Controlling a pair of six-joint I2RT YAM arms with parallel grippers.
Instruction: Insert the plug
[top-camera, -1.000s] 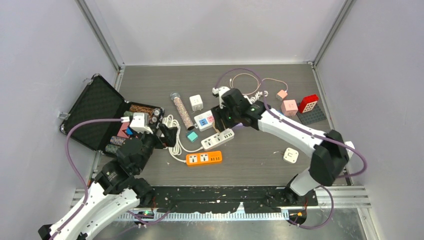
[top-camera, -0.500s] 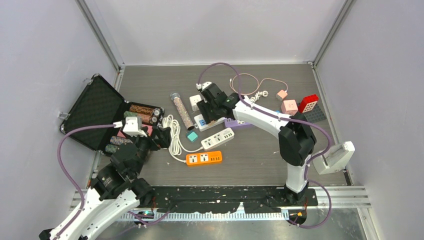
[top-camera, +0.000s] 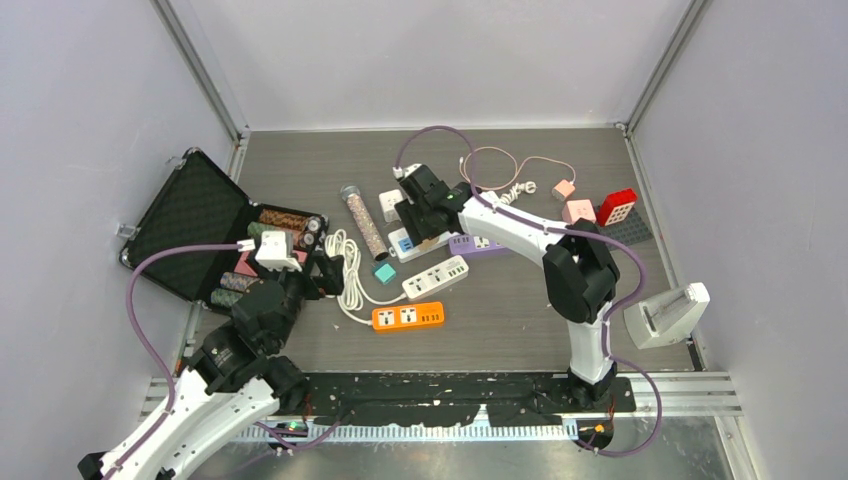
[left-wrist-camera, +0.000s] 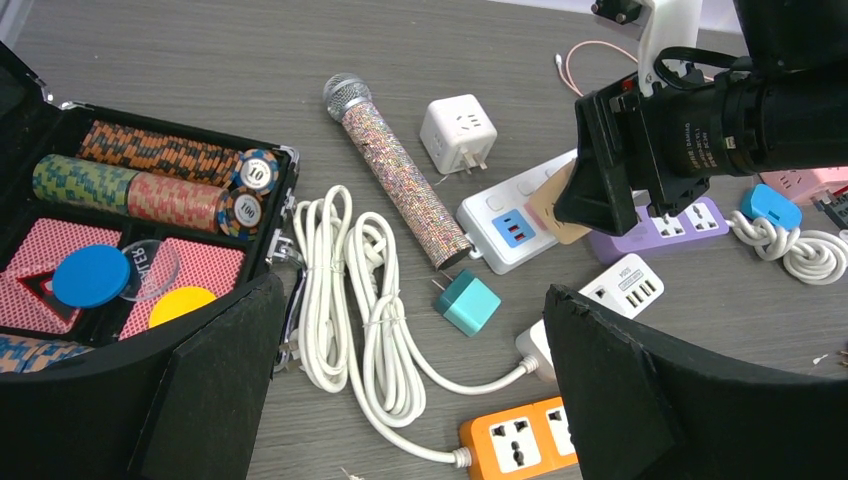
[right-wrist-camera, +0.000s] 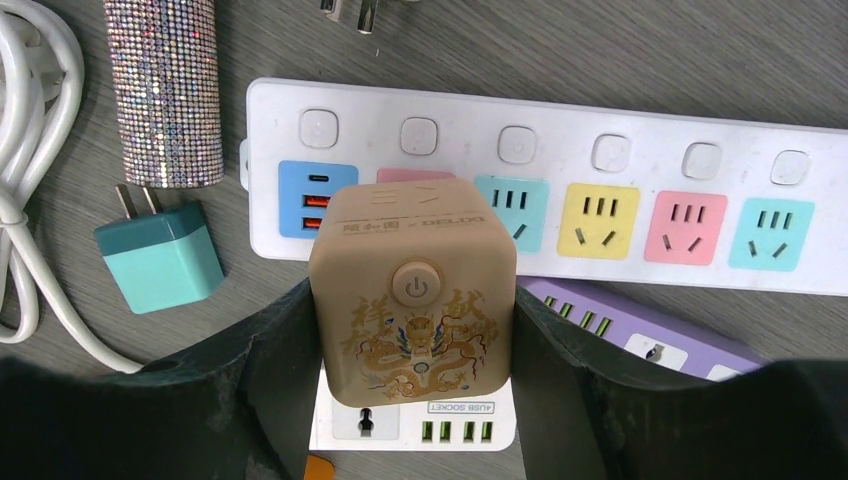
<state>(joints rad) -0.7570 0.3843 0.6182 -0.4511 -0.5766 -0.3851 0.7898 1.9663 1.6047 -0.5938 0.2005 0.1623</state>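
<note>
Right jaws clamped tan cube plug (right-wrist-camera: 412, 290) just above white power strip (right-wrist-camera: 620, 200). Left jaws gaped empty, well left of strip; teal charger (right-wrist-camera: 160, 262) lay beside it.

Overhead wide, wrists close, sharing power strip (right-wrist-camera: 655, 160)

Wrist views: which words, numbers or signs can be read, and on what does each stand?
"4USB SOCKET": on the white USB strip, partly hidden by the tan cube plug.
"10": on a poker chip.
"100": on the second poker chip.
Power sign: on the cube's round button.
Chinese characters and small print on the cube: too blurred to read.
</note>
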